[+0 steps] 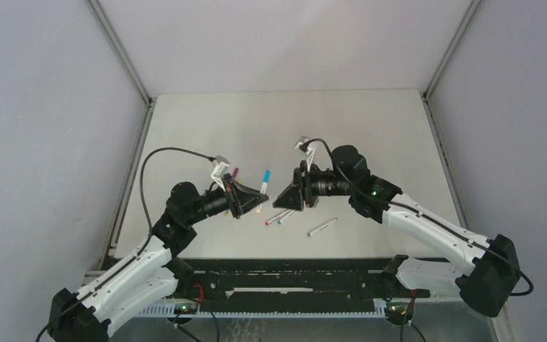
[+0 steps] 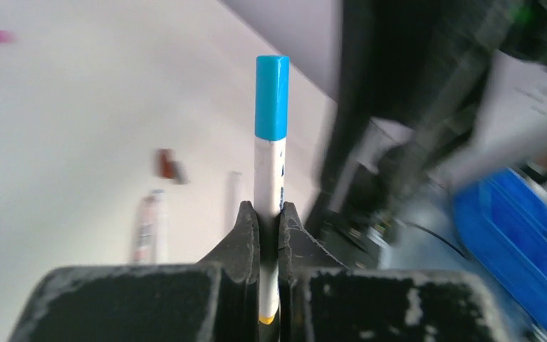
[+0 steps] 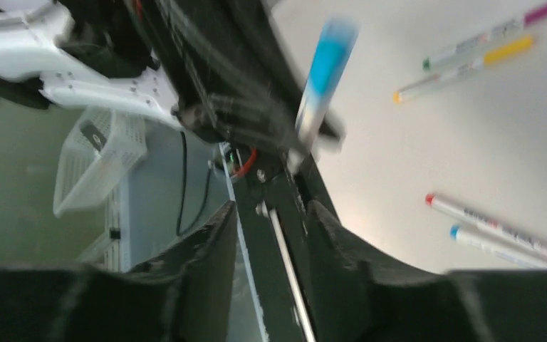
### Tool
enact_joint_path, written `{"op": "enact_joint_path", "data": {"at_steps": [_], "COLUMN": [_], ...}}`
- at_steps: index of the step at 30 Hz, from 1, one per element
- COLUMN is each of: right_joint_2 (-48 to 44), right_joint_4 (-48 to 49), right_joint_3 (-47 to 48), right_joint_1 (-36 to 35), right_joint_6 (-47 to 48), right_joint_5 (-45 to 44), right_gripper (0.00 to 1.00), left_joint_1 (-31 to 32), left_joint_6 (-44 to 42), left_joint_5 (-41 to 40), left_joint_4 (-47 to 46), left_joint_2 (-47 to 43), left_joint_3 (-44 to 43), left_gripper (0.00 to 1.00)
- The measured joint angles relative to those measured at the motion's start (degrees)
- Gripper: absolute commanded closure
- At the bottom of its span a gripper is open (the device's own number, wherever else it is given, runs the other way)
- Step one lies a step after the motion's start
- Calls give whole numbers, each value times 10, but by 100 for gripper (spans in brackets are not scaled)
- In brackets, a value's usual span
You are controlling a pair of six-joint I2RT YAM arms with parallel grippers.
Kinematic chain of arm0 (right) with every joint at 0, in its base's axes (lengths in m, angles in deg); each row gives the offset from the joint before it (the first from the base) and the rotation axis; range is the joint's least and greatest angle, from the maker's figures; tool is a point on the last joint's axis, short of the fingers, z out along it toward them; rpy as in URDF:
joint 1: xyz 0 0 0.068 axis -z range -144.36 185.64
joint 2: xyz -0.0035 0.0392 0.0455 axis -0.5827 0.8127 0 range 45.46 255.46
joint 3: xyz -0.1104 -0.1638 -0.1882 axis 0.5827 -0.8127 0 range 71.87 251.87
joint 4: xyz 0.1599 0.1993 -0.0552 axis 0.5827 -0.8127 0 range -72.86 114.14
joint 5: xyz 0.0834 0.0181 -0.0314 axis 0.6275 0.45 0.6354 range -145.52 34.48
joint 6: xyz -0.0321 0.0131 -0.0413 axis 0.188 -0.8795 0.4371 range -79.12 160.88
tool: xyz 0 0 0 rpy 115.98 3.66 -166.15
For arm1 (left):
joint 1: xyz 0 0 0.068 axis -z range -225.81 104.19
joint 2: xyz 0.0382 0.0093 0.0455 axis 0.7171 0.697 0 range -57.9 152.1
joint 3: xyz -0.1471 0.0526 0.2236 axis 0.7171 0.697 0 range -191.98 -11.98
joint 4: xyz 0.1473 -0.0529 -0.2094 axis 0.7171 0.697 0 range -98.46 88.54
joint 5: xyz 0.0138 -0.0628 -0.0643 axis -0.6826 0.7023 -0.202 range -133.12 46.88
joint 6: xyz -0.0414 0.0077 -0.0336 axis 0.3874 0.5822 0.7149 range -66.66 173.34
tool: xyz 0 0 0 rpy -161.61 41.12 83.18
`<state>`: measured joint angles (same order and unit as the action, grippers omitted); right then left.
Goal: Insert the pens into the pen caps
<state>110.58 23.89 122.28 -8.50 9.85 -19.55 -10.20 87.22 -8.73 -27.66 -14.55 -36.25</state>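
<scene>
A blue-capped pen (image 2: 269,171) is gripped by the left hand (image 2: 267,214) over the bench (image 1: 370,142) — the right hand (image 3: 272,214) is spread open opposite.

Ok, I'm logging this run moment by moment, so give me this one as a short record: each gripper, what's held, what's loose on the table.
left gripper: shut on the capped pen, held roughly level
capped pen: white barrel, blue cap on its far end
right gripper: open, nothing between its fingers, facing the left gripper
loose pens: red-tipped pen and blue-tipped pen side by side on the table; white pen apart, to their right in the top view
</scene>
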Motion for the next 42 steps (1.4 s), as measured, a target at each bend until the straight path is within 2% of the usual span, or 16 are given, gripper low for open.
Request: {"op": "enact_joint_path", "data": {"at_steps": [2, 4, 10, 15, 27, 42], "right_joint_2": [-6, -14, -57, -69, -77, -76], "right_joint_4": [-79, -151, -232, -245, -253, -253], "right_joint_3": [10, 21, 37, 33, -25, -31], "right_joint_1": [-1, 3, 49, 50, 50, 50], "right_joint_6": [28, 55, 86, 88, 69, 62], "right_joint_5": [7, -2, -94, -149, -244, -263], "right_gripper": [43, 38, 36, 36, 37, 38], "left_joint_1": [-23, -33, -33, -33, -33, -33], "left_joint_6": [-29, -50, -66, -67, -104, -111], "left_joint_5": [-66, -119, -288, -369, -394, -420], "left_joint_4": [41, 95, 252, 312, 332, 327], "left_joint_2": [-19, -31, -10, 44, 186, 251], "left_joint_3": [-1, -1, -1, -1, -32, -50], "left_gripper": [100, 100, 100, 99, 91, 57]}}
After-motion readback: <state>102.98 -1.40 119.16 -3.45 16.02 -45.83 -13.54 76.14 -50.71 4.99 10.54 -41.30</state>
